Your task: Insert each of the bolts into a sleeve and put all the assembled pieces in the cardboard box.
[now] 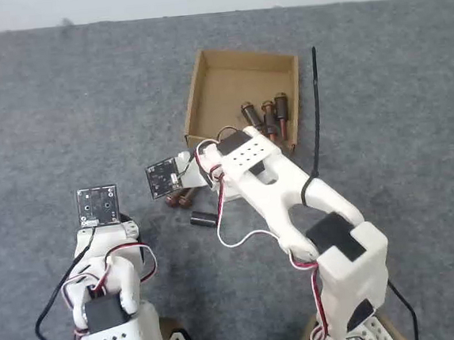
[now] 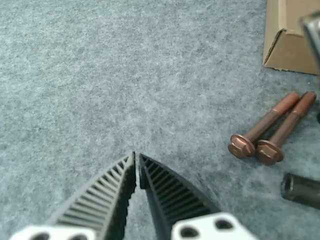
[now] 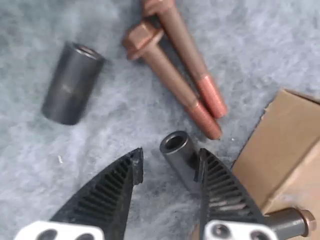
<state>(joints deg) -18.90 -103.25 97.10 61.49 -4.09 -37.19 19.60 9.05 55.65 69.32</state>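
Two copper bolts (image 3: 172, 65) lie side by side on the grey carpet, close to a corner of the cardboard box (image 3: 285, 145). My right gripper (image 3: 170, 154) is open, and a dark sleeve (image 3: 178, 150) lies on the carpet between its fingers, against one of them. A second sleeve (image 3: 72, 82) lies loose beside the bolts (image 1: 179, 198) and shows again as the sleeve (image 1: 203, 218) from above. Three assembled pieces (image 1: 268, 117) rest inside the box (image 1: 203, 76). My left gripper (image 2: 136, 159) is shut and empty, low over bare carpet, left of the bolts (image 2: 270, 132).
The right arm (image 1: 268, 182) stretches across the middle to the box's near left corner. The left arm (image 1: 104, 268) stays at the front left. A black cable (image 1: 315, 106) runs past the box's right side. Open carpet lies to the far left and right.
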